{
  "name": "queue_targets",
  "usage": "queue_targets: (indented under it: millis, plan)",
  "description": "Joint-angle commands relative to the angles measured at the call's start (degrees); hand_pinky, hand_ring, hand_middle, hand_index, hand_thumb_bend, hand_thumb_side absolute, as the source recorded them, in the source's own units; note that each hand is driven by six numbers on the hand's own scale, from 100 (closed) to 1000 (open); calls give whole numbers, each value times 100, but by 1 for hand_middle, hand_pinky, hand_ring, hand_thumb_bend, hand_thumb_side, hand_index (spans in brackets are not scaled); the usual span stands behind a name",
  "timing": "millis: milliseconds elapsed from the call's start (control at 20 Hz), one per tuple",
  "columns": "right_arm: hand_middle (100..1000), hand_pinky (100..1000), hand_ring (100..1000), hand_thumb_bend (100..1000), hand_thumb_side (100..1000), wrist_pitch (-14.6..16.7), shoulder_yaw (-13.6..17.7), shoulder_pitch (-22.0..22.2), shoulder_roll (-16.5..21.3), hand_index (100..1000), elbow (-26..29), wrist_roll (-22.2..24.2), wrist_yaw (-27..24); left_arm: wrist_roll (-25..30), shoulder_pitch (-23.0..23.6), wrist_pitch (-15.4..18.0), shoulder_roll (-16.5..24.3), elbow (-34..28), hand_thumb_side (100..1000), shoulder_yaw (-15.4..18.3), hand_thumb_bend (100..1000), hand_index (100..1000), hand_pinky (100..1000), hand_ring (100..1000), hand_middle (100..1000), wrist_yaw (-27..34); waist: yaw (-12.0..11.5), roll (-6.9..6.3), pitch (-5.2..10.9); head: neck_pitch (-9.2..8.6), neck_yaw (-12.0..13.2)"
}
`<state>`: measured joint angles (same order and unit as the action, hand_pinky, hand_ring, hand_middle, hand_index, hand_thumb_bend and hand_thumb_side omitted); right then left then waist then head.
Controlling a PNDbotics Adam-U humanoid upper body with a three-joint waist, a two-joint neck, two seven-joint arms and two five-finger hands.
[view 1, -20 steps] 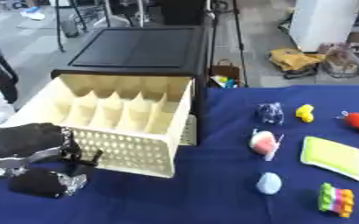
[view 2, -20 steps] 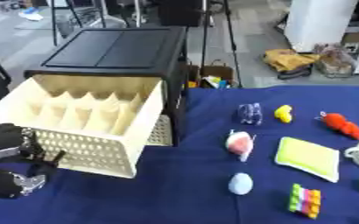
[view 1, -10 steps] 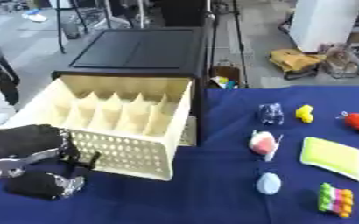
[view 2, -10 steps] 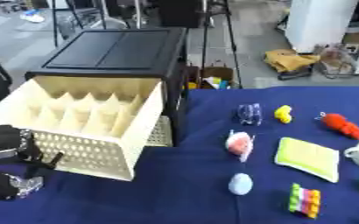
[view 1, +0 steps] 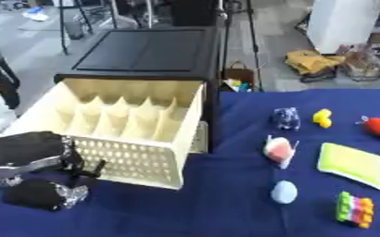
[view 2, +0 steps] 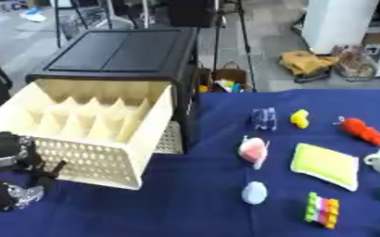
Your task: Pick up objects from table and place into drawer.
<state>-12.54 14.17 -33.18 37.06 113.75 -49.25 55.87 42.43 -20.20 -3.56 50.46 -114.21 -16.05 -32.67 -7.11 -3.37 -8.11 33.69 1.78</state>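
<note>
Fingers (view 1: 86, 172) of left hand (view 1: 31, 159) touching drawer (view 1: 128, 125) front, toys well apart.

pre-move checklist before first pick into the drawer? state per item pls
1. Drawer pulled out, compartments showing: ok.
2. Compartments free of objects: ok as far as visible, all look bare.
3. Left hand holding nothing from the table: ok; it sits at the drawer's front left corner, fingers open.
4. Right hand available: cannot tell, it shows in neither view.
5. Objects lie apart on the blue cloth, with the pink object, light blue egg shape and yellow-green sponge each separate: ok.
6. Path from the objects to the drawer free of clutter: ok.
</note>
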Motion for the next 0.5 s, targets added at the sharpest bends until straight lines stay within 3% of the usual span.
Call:
queue_targets:
  millis: [50,250,500]
  plan:
    - [615,582,647,100,1000,-85,60,-45,137,674,84,-63,23,-31,24,12,143,-38,918,0,180,465,100,100,100,185,1,28,61,10,-14]
    - [615,581,647,100,1000,-89,61,-44,137,674,84,-64,19,-72,28,86,136,-38,952,32,225,585,100,100,100,239,5,33,51,14,-22]
    - [615,581,647,100,1000,-93,62,-49,137,674,84,-67,18,-103,20,200,136,-38,958,55,235,642,100,159,164,320,16,38,33,8,-30]
